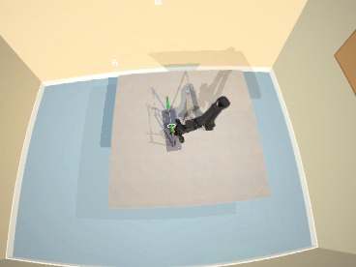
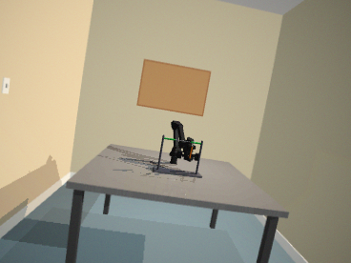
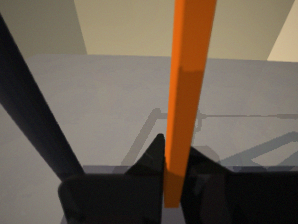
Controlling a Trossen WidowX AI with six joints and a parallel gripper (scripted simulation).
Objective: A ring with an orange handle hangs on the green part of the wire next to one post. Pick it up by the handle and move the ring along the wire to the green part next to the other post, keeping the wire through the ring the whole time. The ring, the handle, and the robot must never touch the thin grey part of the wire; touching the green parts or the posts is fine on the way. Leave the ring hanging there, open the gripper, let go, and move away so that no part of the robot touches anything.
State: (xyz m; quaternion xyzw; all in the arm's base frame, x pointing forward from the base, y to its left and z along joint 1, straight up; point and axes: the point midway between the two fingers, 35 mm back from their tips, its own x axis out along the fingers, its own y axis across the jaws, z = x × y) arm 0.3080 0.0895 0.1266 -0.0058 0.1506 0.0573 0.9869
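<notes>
orange handle (image 3: 186,100) upright, long axis vertical; clamped low in gripper (image 3: 172,172)

Matt orange handle (image 3: 186,95); smooth matt grey table (image 2: 229,188).

- The long, flat-sided orange handle (image 3: 187,95) stands nearly upright in the wrist view, its lower end pinched between the two black fingers of the gripper (image 3: 172,172).
- The small white ring (image 1: 171,126) sits at the handle's top, near the end of the frame that faces the table's near edge in the top view.
- The thin wire with green end parts (image 2: 168,138) runs level between two dark upright posts (image 2: 161,153) on a dark flat base (image 1: 170,142), which lies around the middle of the grey tabletop.
- Whether the ring touches the wire cannot be told.
</notes>
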